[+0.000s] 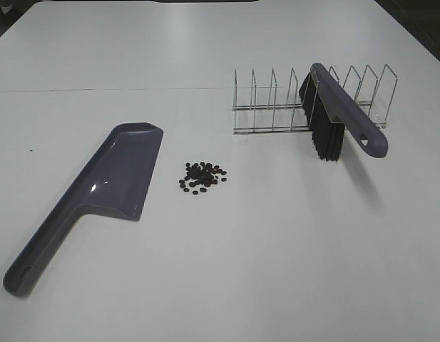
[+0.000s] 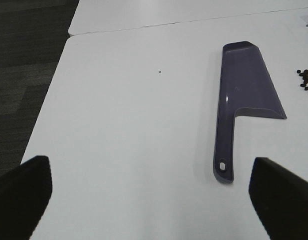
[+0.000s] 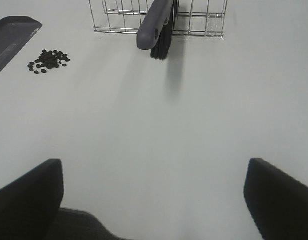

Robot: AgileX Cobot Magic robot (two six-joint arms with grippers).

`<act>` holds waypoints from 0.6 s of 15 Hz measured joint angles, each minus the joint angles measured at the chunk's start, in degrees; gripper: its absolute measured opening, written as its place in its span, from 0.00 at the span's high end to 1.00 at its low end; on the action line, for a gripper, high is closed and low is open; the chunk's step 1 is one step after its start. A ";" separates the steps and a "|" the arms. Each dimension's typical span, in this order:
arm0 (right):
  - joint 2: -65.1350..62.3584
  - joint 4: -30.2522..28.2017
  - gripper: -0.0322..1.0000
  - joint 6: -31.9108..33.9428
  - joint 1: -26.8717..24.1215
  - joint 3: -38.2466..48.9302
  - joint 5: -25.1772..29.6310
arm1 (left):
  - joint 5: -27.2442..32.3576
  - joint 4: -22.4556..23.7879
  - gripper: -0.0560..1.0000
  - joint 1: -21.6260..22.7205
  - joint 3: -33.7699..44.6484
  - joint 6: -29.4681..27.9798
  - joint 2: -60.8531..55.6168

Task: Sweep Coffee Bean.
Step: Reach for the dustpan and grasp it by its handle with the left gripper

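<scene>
Left claw (image 2: 151,200) and right claw (image 3: 154,195) both spread wide. On the white worktop (image 1: 277,271): one purple dustpan (image 1: 123,171) lower left; coffee bean cluster (image 1: 202,176) at centre, roughly thirty; one brush (image 1: 346,109) leaning in one wire rack (image 1: 266,131), upper right.

Coffee beans (image 1: 202,177): tiny, dark, oval; loose cluster flat on white table (image 1: 227,256).

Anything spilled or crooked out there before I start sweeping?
The coffee beans lie spilled in a loose cluster beside the dustpan. The brush leans tilted in the wire rack, handle jutting out past it. Nothing looks damaged.
</scene>
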 joint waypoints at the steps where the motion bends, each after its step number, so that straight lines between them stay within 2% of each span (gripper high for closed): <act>1: 0.00 0.00 0.10 0.00 0.00 0.00 0.00 | 0.00 0.00 0.01 0.00 0.00 0.00 0.00; 9: 0.00 0.00 0.10 0.00 0.00 0.00 0.00 | 0.00 0.00 0.01 0.00 0.00 0.00 0.00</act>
